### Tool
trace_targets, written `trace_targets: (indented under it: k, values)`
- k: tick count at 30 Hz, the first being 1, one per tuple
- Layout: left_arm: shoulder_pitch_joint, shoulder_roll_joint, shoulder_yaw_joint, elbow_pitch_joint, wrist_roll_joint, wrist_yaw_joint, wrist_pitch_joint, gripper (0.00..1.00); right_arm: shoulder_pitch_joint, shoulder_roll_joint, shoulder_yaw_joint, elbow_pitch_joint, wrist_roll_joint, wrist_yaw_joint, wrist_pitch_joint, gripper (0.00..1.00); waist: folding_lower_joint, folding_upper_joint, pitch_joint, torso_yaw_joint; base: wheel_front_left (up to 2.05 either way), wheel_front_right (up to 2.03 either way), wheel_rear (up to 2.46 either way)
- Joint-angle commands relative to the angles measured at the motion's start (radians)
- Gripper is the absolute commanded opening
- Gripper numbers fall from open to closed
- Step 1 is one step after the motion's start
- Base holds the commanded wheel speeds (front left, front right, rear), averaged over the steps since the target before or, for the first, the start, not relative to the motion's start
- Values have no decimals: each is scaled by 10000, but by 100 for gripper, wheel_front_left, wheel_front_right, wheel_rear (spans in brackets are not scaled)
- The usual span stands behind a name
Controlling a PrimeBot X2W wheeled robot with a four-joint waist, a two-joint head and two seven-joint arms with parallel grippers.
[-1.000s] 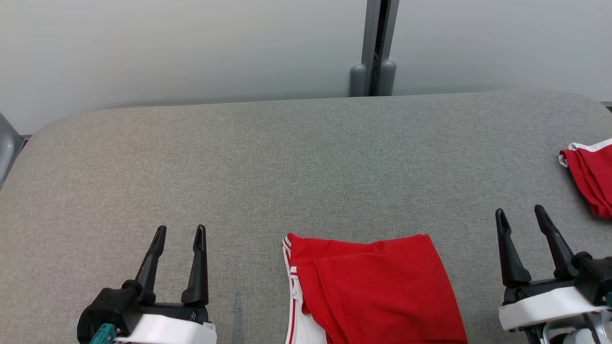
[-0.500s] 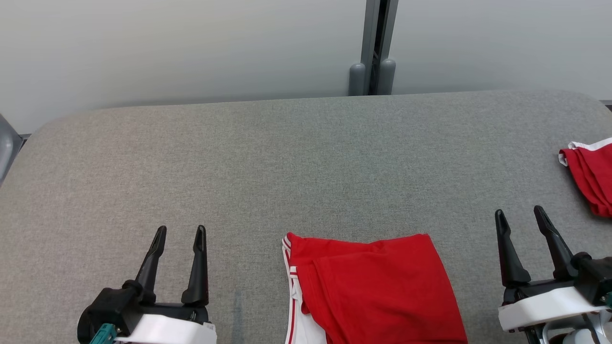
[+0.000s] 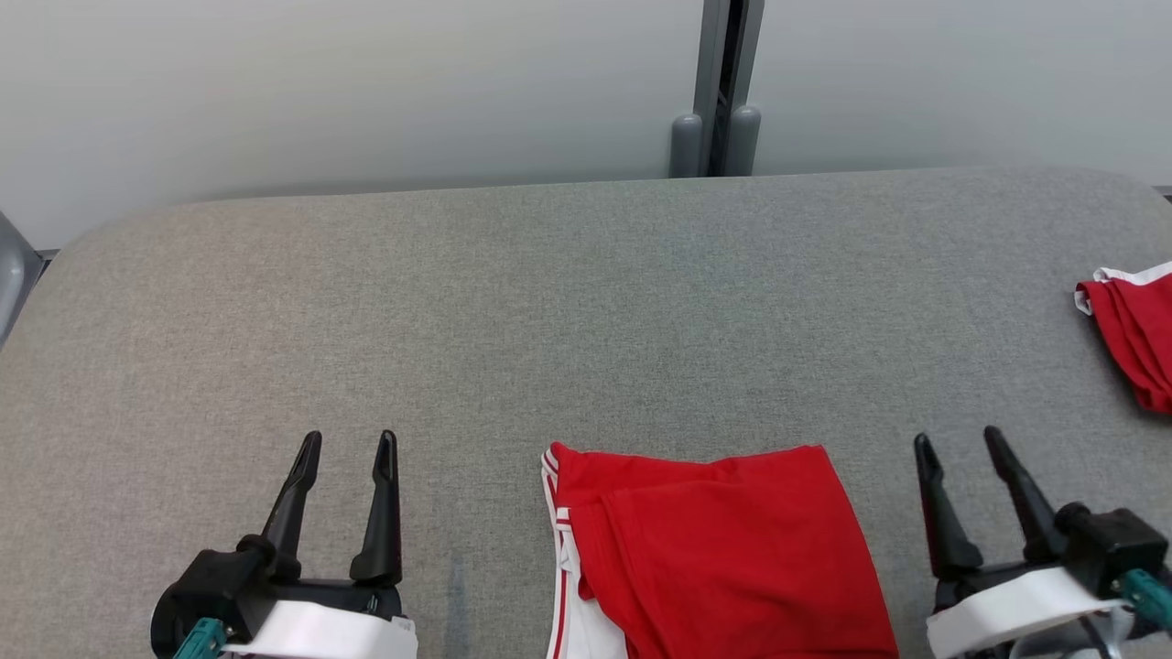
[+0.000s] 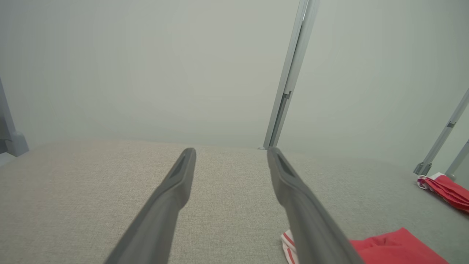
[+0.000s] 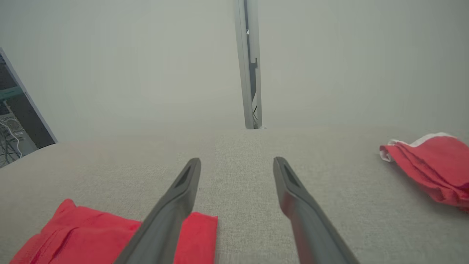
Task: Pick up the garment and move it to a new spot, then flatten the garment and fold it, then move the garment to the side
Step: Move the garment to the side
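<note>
Both spread, both empty: the right gripper has the garment close at nine o'clock; the left gripper has it farther off at three o'clock.

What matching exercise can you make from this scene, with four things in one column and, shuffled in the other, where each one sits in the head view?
Column one:
1. left gripper
2. right gripper
3. folded red garment
4. second red garment

Column two, places in the head view:
A. far right edge
B. bottom middle, between the two grippers
C. lower left, jaws open
D. lower right, jaws open

Pairs: 1-C, 2-D, 3-B, 4-A
</note>
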State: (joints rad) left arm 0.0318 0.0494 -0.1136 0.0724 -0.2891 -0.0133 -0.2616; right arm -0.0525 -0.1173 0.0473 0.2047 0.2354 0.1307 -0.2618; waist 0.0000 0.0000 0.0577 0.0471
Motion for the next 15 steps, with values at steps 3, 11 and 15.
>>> trace_targets:
  k: [3, 11, 15]
  values:
    - [-169, 34, -17, 1, -22, 3, -35, 100, 168, -153, 600, 720, 475, -1, 1, 100, 0, 0, 40, 26, 0, 0, 0]
    - [-223, 35, -47, 30, 4, 1, -35, 100, -297, -264, 1976, 2658, 1872, -1, 891, 100, 0, 0, 155, 134, 0, 0, 0]
    - [-278, 35, -81, 61, 60, -52, -35, 100, -736, -179, 2278, 3367, 2230, -1, 1027, 100, 0, 0, 230, 203, 0, 0, 0]
